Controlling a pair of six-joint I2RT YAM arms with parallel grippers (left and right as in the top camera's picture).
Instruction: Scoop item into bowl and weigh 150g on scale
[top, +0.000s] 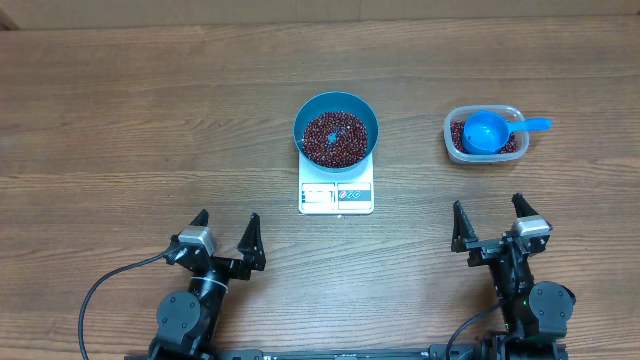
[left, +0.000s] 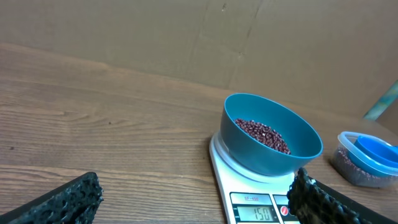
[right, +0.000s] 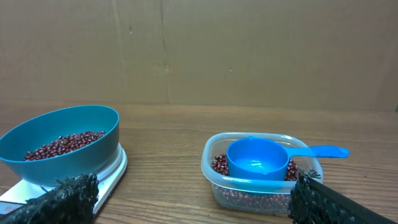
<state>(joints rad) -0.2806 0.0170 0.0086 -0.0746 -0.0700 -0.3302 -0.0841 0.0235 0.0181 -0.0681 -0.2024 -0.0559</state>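
The blue bowl (top: 336, 131) (left: 272, 134) (right: 59, 144) sits on the white scale (top: 336, 194) (left: 242, 198) (right: 102, 177) at the table's middle. A heap of red-brown beans (top: 334, 138) (left: 263, 135) (right: 64, 144) lies inside it. The scale's display reads 150 in the left wrist view. My left gripper (top: 227, 234) (left: 196, 199) stands open near the front left, well apart from the scale. Open too, my right gripper (top: 491, 220) (right: 193, 196) hangs at the front right, short of the tub, with nothing between its fingers.
A clear plastic tub (top: 484, 135) (right: 262, 171) at the right holds more beans, and a blue handled scoop (top: 494, 130) (right: 264, 158) rests in it. A cardboard wall (right: 199, 50) backs the table. Bare wood lies left of the scale.
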